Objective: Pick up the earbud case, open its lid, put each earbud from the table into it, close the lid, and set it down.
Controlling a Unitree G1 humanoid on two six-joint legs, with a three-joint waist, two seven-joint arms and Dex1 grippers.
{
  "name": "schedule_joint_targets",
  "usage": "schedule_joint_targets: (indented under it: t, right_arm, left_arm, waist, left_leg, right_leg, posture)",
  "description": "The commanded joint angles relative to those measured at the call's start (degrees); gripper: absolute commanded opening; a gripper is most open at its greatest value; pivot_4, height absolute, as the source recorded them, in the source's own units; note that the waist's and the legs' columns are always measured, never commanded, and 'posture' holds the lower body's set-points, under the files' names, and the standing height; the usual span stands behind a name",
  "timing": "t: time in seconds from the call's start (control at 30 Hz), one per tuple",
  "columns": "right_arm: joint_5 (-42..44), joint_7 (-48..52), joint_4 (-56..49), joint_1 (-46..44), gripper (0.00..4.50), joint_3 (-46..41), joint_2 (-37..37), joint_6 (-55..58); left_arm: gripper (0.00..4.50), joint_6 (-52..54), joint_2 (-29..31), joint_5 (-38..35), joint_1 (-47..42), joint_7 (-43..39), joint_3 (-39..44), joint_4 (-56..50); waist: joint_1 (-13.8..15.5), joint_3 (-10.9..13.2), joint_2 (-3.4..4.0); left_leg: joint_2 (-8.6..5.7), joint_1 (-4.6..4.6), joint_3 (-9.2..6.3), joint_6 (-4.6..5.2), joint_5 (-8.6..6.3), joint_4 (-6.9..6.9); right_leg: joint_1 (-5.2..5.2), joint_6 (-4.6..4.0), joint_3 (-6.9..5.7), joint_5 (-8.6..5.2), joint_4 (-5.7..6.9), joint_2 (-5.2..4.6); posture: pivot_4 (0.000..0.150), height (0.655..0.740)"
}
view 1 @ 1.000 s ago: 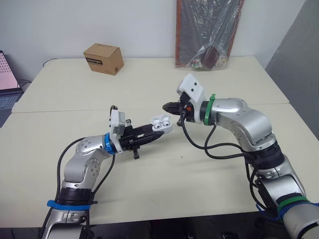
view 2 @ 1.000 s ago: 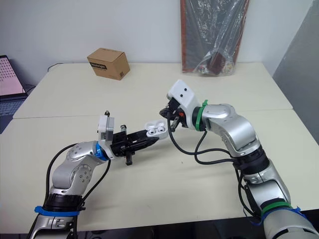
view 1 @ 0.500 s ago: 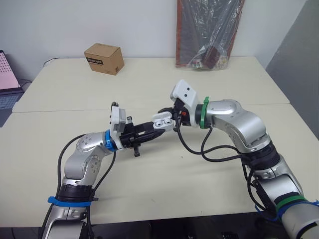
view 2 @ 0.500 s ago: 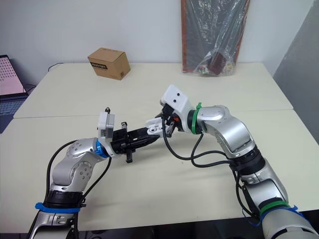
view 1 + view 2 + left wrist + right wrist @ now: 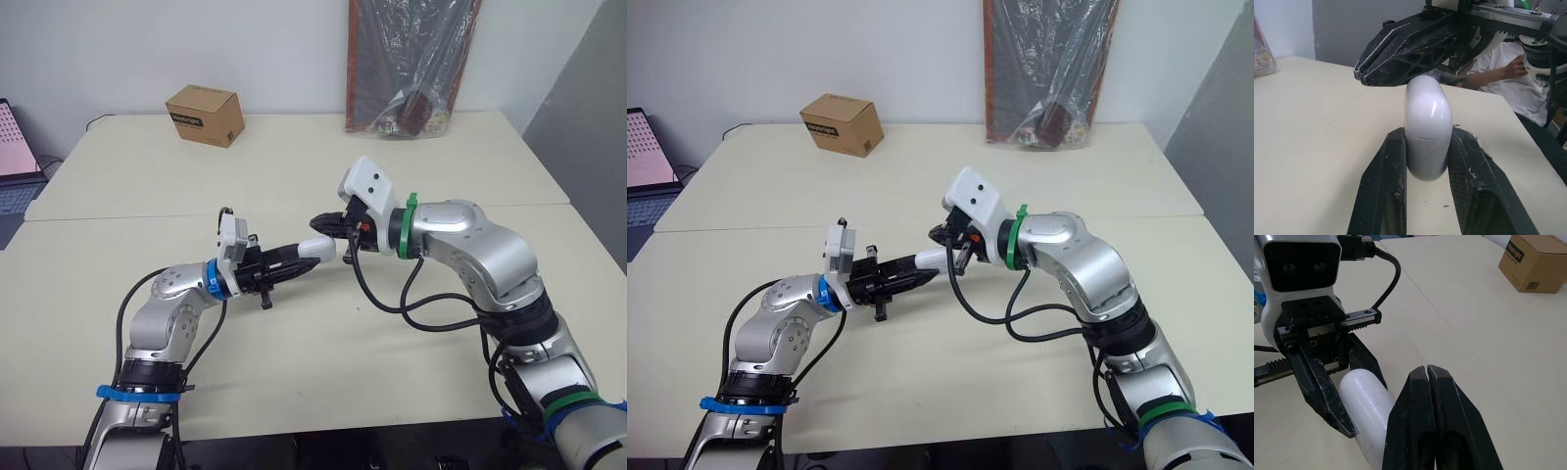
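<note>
Left gripper (image 5: 1427,147) is pinching the earbud case (image 5: 1426,112) by its lower body, one finger on each flank, holding it up off the table (image 5: 294,147) with the lid end pointing out toward the other arm. That grip looks deliberate: the clamp sits below the seam, so the lid half is free to work on.

Lid is down, and the seam reads as a thin closed line in the left wrist view. Contents are hidden, so can't tell if the buds are inside.

Right gripper (image 5: 1426,374) has both fingers pressed flat together with nothing between them. It sits just beside the lid end of the case, tips close over the rounded cap. Can't tell if it's touching or a hair apart. Pressed-together fingers make a blunt pusher, which suits nudging a lid rather than grasping.

Judgement: lid looks seated, so the remaining step would be setting the case down.

Farther back are a shut cardboard box (image 5: 204,115) and a laptop (image 5: 12,157) at the left edge. A clear plastic bag (image 5: 407,64) leans on the wall with dark material inside and small colourful items at the bottom. A person (image 5: 1498,73) in a white top sits beyond the table.
</note>
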Motion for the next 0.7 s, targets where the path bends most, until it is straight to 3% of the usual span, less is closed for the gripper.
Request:
schedule_joint_targets:
  t: [0.03,0.27,0.47,0.7]
  right_arm:
    - [0.64,-0.30,-2.60,0.44,0.06,-0.45,-0.04,0.51]
    - [4.01,0.36,-6.17,0.89,0.06,-6.10,-3.92,4.12]
    - [2.81,0.33,-11.21,8.07,0.06,-7.64,-11.49,1.66]
    - [2.97,-1.03,-10.89,12.08,0.06,-7.93,-13.44,1.89]
  left_arm:
    - [0.81,-0.14,-0.23,-1.35,-1.97,0.08,0.82,-1.03]
    - [0.81,7.95,1.66,-0.88,-1.99,3.77,0.19,-2.76]
    - [0.81,19.46,2.58,4.55,-5.51,14.49,-3.52,-1.01]
    - [0.81,27.81,1.22,7.44,-10.72,19.69,-6.70,3.92]
  waist:
    - [-0.01,0.00,0.00]
    - [0.02,0.00,0.00]
    - [0.13,0.00,-0.01]
    - [-0.16,0.00,-0.01]
  left_leg:
    - [0.00,0.00,0.00,0.00,0.00,0.00]
    - [-0.01,-0.02,-0.01,0.00,0.00,0.00]
    - [-0.05,-0.04,-0.06,0.00,0.00,0.01]
    - [-0.02,-0.02,-0.03,0.00,0.00,0.02]
  right_leg:
    - [0.00,0.00,0.00,0.00,0.00,0.00]
    - [0.00,0.00,0.00,0.00,0.00,0.00]
    - [0.02,0.01,-0.04,-0.01,-0.03,-0.02]
    - [0.00,0.01,-0.02,-0.01,0.03,0.02]
  posture:
    - [0.150,0.7400]
    - [0.150,0.7400]
    - [0.150,0.7400]
    - [0.150,0.7400]
